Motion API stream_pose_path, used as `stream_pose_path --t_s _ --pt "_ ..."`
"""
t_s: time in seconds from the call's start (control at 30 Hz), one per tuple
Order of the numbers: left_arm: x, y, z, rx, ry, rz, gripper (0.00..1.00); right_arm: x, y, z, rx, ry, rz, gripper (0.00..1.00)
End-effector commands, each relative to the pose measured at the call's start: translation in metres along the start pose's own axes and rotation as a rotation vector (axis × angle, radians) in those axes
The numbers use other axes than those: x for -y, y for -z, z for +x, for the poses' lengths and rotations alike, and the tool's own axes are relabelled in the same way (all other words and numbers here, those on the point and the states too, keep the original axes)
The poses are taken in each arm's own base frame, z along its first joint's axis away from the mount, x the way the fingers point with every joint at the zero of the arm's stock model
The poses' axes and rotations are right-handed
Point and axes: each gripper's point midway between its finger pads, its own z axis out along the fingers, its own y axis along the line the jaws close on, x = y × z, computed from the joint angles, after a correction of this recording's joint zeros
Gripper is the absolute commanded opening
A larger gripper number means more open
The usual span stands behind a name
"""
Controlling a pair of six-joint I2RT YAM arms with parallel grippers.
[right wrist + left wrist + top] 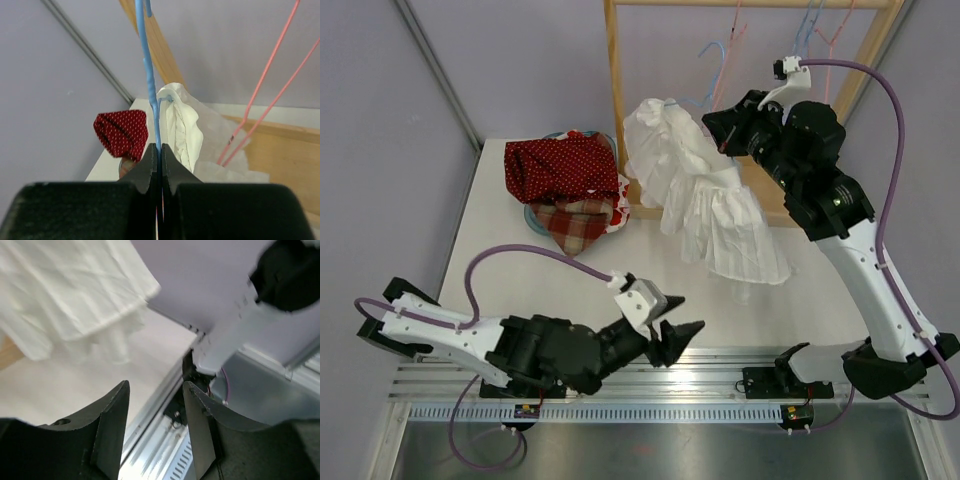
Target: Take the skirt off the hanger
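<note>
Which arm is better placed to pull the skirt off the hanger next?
Left. The right gripper is shut on the blue hanger, steadying it. The left gripper is open, empty and facing the white skirt, though some way off.

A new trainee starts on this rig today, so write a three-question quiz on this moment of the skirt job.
1. True or false: the left gripper is holding the skirt.
2. What is the right gripper shut on?
A. the blue hanger
B. a pink hanger
C. the wooden rack
3. Fill in: seen from above, the red spotted cloth lies to the ___ of the skirt.

Key:
1. False. Its jaws are open and empty, well above the table.
2. A
3. left
</note>
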Motion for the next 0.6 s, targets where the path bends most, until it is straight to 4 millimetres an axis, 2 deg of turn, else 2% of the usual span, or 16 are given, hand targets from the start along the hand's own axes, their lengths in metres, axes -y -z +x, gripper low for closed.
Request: stream_pose_path --t_s 0.0,0.03,0.07,0.1,0.17,0.2,0.23,0.27,0.3,0.37,0.4,0.47,0.5,0.53,0.57 --pt "-0.045 0.01 -0.069 0.161 -0.012 -0.15 0.54 -0.029 0.036 -0.014 0.043 -0.021 -0.158 0.0" --pt "-0.05 0.01 -0.077 0.175 -0.024 -0.16 0.58 -0.033 0.045 -0.016 0.053 -0.025 -0.183 0.0" --pt "-0.058 0.01 -0.085 0.192 -0.034 -0.185 0.64 -0.034 0.045 -0.008 0.039 -0.025 -0.207 0.0" --pt "-0.074 0.008 -0.096 0.22 -0.067 -0.23 0.7 -0.043 0.05 -0.001 0.014 -0.024 -0.268 0.0" --pt "-0.092 0.007 -0.108 0.249 -0.084 -0.243 0.76 -0.056 0.064 0.003 -0.006 -0.006 -0.352 0.0" --pt "-0.121 0.005 -0.118 0.269 -0.076 -0.307 0.79 -0.062 0.072 0.007 -0.027 -0.004 -0.395 0.0" --pt "-0.132 0.005 -0.123 0.28 -0.076 -0.319 0.81 -0.066 0.084 0.002 -0.015 -0.001 -0.416 0.0" --pt "-0.14 0.008 -0.13 0.295 -0.08 -0.307 0.82 -0.065 0.089 0.007 -0.03 0.002 -0.421 0.0" --pt "-0.167 0.01 -0.133 0.291 -0.102 -0.376 0.83 -0.067 0.097 0.008 -0.036 0.018 -0.441 0.0" --pt "-0.182 0.016 -0.14 0.295 -0.12 -0.382 0.85 -0.07 0.12 0.005 -0.043 0.042 -0.462 0.0" --pt "-0.203 0.02 -0.139 0.279 -0.134 -0.427 0.86 -0.07 0.127 0.005 -0.046 0.065 -0.474 0.0" --pt "-0.206 0.027 -0.142 0.281 -0.136 -0.381 0.9 -0.07 0.151 0.001 -0.05 0.093 -0.474 0.0" --pt "-0.218 0.032 -0.14 0.272 -0.147 -0.401 0.93 -0.068 0.159 0.001 -0.05 0.119 -0.472 0.0" --pt "-0.221 0.034 -0.139 0.265 -0.153 -0.391 0.98 -0.068 0.172 -0.003 -0.043 0.126 -0.475 0.0" --pt "-0.218 0.033 -0.136 0.254 -0.164 -0.347 0.98 -0.067 0.181 -0.002 -0.059 0.129 -0.47 0.0"
